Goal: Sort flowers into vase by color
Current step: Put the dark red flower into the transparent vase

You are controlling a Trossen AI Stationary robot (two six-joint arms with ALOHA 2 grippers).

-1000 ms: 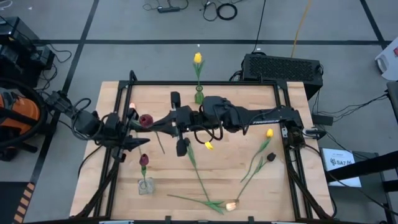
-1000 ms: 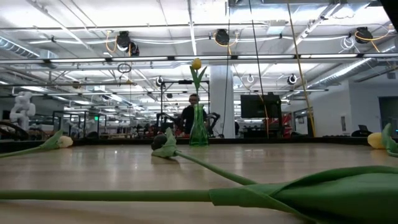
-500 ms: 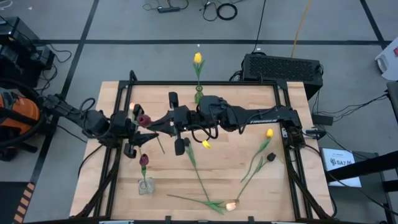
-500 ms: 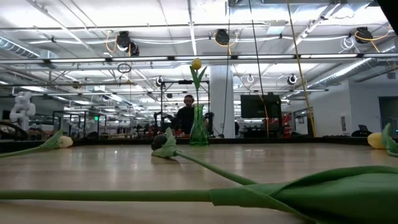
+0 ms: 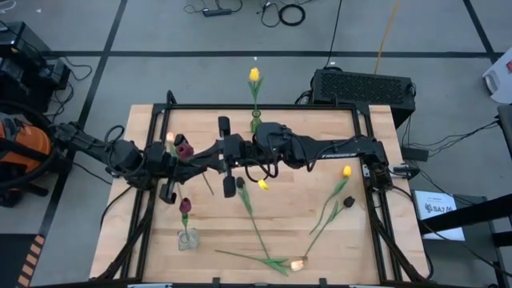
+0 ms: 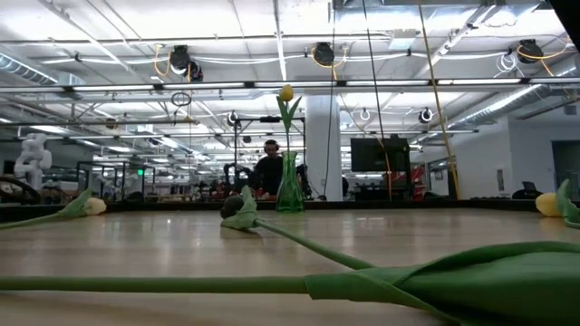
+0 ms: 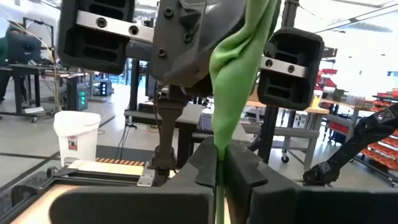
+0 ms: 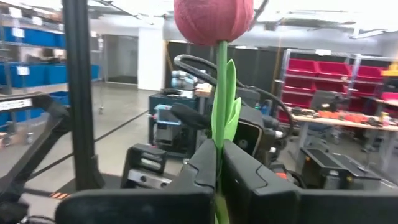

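overhead, table-level, two wrist views — wrists face each other

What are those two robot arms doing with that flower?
Both arms are holding one dark red tulip above the table. The right tool is shut on its stem under the bloom, and the left tool pinches the same stem. It looks like a handover. Another dark red tulip already stands in a small vase.
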